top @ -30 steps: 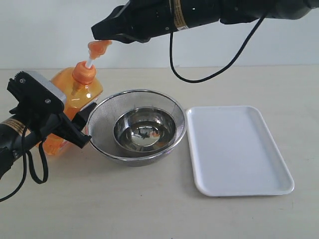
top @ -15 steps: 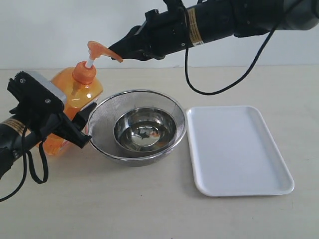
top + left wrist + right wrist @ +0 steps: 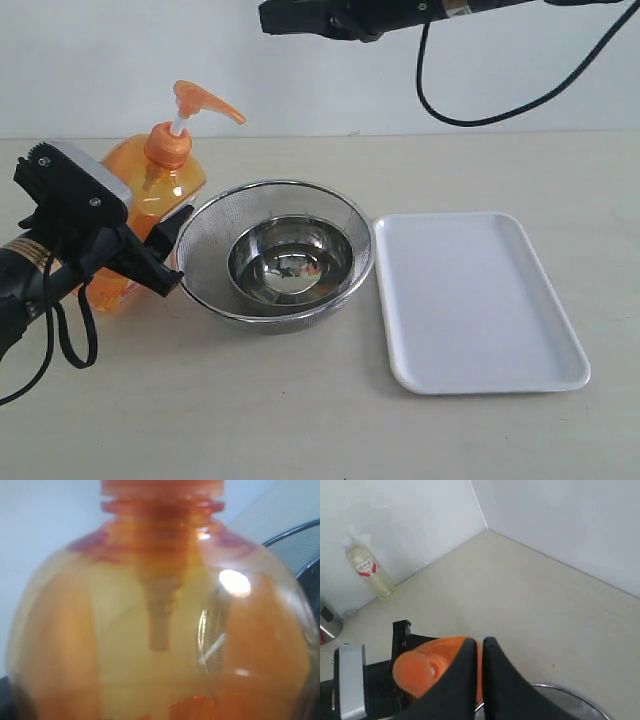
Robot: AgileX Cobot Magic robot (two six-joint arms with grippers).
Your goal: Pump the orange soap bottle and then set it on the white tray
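1. Left gripper (image 3: 165, 255) clasps the bottle (image 3: 160, 190) by its body, jaws fairly wide.
2. Bottle stands on the table (image 3: 300, 420), just left of the bowl (image 3: 290, 186).
3. Right gripper (image 3: 268, 18) hangs high above the bowl, fingers pressed together, empty.
4. Tray (image 3: 480, 300) lies on the bowl's other side, well apart from the bottle.

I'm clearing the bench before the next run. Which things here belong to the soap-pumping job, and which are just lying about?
Job in hand: soap bottle; white tray.

Lying about: mesh bowl; steel bowl sitting inside it; clear drinks bottle by the wall.
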